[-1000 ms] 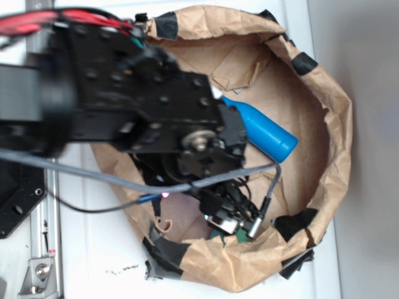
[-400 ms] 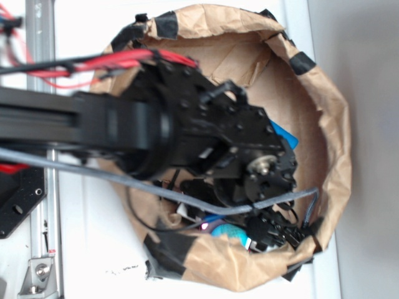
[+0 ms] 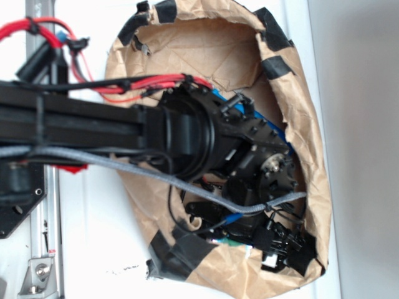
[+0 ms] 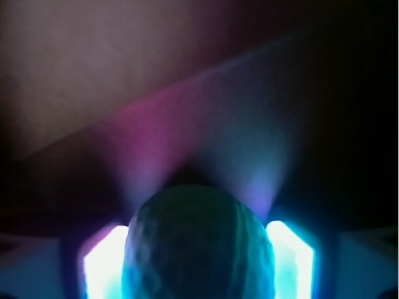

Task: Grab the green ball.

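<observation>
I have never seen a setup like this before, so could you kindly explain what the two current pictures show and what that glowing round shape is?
The exterior view looks down on a black robot arm with red wires, reaching into a crumpled brown paper bag patched with black tape. The arm hides most of the bag's inside; a sliver of a bright blue plastic bottle shows behind it, and the gripper is low near the bag's lower rim.

The wrist view comes from a small camera mounted at the gripper, looking forward between its fingers. The round shape filling the bottom is the small teal-green ridged ball, very close to the lens. The bright cyan patches beside it are the lit fingers. The ball sits between them, but whether they are pressing on it I cannot tell. The purple-brown background is the paper.
</observation>
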`<control>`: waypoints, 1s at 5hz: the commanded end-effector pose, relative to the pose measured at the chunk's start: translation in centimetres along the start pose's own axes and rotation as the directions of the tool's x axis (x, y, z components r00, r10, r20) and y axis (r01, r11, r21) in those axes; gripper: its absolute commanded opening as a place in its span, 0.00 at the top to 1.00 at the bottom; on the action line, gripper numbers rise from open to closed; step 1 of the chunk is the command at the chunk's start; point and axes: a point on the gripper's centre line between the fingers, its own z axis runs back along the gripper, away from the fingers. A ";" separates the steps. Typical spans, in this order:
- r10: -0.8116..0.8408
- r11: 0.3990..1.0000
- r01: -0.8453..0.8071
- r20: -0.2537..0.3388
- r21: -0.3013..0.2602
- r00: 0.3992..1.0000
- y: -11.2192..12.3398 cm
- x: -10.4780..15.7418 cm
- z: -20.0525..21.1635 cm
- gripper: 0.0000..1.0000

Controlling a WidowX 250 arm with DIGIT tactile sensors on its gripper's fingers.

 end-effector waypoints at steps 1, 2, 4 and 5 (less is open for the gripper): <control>-0.297 0.955 0.294 0.178 0.043 0.938 -0.4 -0.5 6.2 1.00; -0.412 0.907 0.416 0.340 0.066 0.845 -0.4 0.3 13.1 1.00; -0.702 0.710 0.586 0.446 0.390 0.555 2.2 -1.5 21.1 1.00; -0.819 0.572 0.622 0.411 0.534 0.400 3.9 -1.8 22.3 1.00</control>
